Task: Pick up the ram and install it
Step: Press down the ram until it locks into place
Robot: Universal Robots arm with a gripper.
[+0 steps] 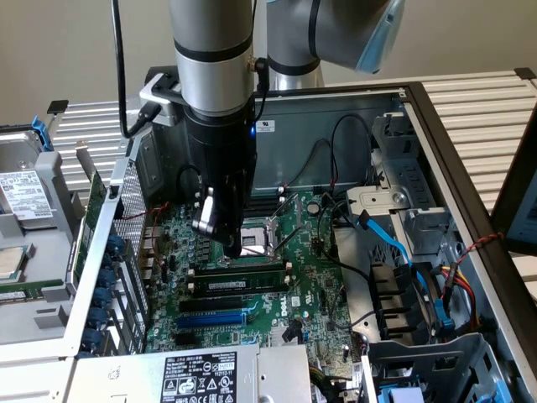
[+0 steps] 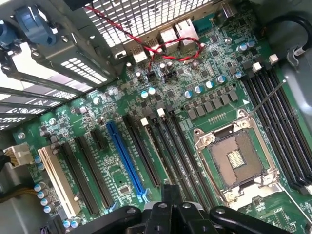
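Dark cylindrical metal gripper hangs over large green glossy motherboard inside grey steel computer case. Jaws hold nothing. Ram, thin green board stick with white label strip, lies along long black plastic slot just beneath jaws. Wrist view gives us square silver processor socket and blue slot beside jaws.

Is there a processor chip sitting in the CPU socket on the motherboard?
No. In the wrist view the CPU socket on the motherboard is open and bare, showing its contact field inside the metal frame.
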